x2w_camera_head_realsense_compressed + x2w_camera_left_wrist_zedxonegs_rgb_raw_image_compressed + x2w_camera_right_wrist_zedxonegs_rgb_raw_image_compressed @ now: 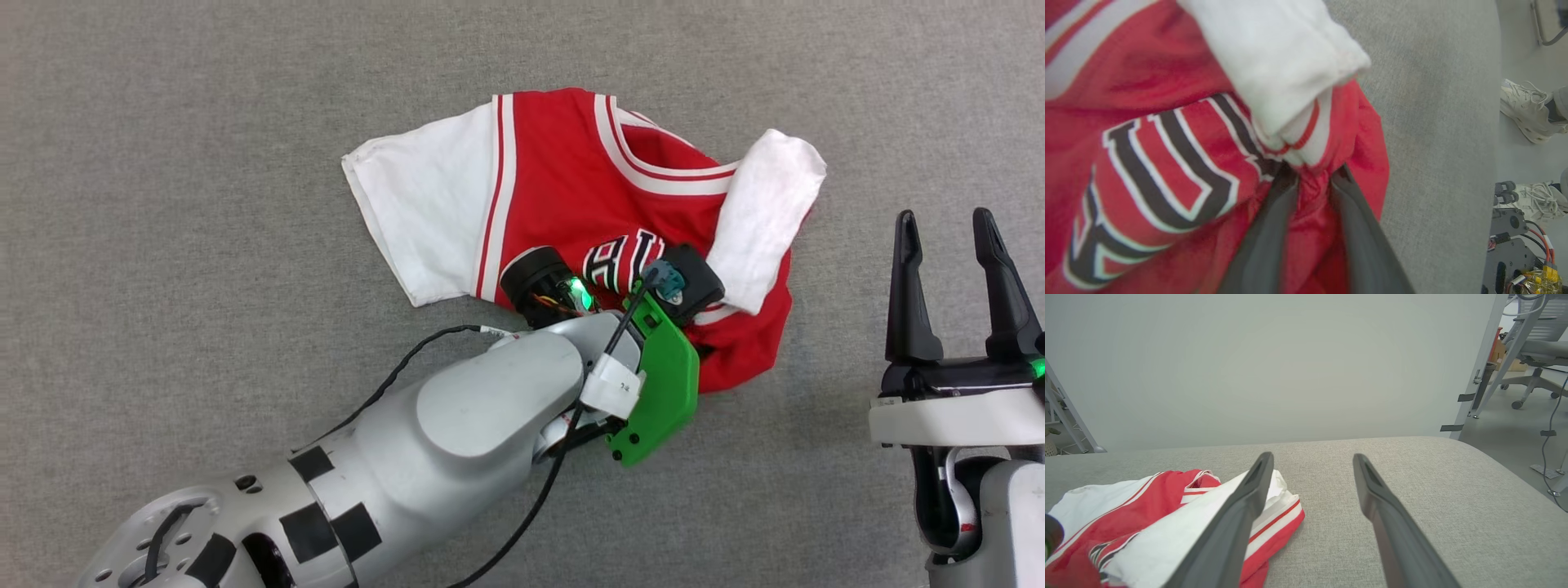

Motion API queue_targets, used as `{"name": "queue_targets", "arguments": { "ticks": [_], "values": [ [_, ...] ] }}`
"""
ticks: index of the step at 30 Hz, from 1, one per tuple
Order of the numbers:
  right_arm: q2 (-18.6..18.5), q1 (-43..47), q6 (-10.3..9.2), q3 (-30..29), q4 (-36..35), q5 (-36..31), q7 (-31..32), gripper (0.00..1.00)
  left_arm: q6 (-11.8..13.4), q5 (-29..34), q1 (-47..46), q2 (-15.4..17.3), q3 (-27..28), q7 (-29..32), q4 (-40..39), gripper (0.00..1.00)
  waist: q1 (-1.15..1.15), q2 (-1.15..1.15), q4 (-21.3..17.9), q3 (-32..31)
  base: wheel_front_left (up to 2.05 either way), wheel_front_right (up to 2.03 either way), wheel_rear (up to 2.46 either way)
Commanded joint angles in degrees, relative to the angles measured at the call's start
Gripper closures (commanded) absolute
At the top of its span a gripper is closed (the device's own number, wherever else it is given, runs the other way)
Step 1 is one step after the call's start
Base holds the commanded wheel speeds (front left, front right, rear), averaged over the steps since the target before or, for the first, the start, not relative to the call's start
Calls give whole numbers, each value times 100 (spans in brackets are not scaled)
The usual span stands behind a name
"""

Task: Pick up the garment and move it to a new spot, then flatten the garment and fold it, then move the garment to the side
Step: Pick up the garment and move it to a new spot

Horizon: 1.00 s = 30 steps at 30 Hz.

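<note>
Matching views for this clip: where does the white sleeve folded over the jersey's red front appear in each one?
Head view: folded white sleeve, right of centre.
Left wrist view: top centre.
Right wrist view: lower left.
Shared landmark: black lettering on the garment, beside the sleeve.

The red jersey (1147, 81) bears black, white-outlined chest lettering (1139, 179); in the left wrist view a "U" reads clearly. Its neighbouring letters are cut off or covered, so no whole word reads.
</note>
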Motion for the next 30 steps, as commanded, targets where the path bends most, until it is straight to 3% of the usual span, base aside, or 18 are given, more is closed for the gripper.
{"name": "queue_targets", "arguments": {
  "ticks": [1, 7, 11, 18, 23, 26, 30],
  "values": [
    [-3, -26, -4, -11, 31, -28, -13, 0, -16, 29, -7, -32, 0, -211, 51, 0, 0, 0, 88, -174, 0, 0, 0],
    [-3, 221, -4, -57, 112, -72, -13, 0, -14, 90, -2, 10, 76, -1358, 144, 0, 0, 0, 307, -788, 0, 0, 0],
    [-3, 430, -4, -96, 143, -78, -13, 0, 173, 75, 206, 120, 330, -1986, 22, 0, 0, 0, 508, -1196, 0, 0, 0],
    [-3, 727, -4, -76, 168, -74, -13, 0, 1018, 72, 738, 757, 999, -2852, -297, 0, 0, 0, 790, -1677, 0, 0, 0],
    [-3, 862, -4, -90, 171, -71, -13, 0, 1664, 249, 1313, 1331, 1684, -3024, -591, 0, 0, 0, 897, -1874, 0, 0, 0],
    [-3, 948, -4, -99, 160, -73, -13, 0, 2050, 575, 1818, 1649, 2363, -3031, -1009, 0, 0, 0, 937, -1972, 0, 0, 0],
    [-3, 1049, -4, -96, 166, -77, -13, 0, 2382, 985, 2689, 1947, 3300, -3032, -1493, 0, 0, 0, 951, -2072, 0, 0, 0]
  ]
}}
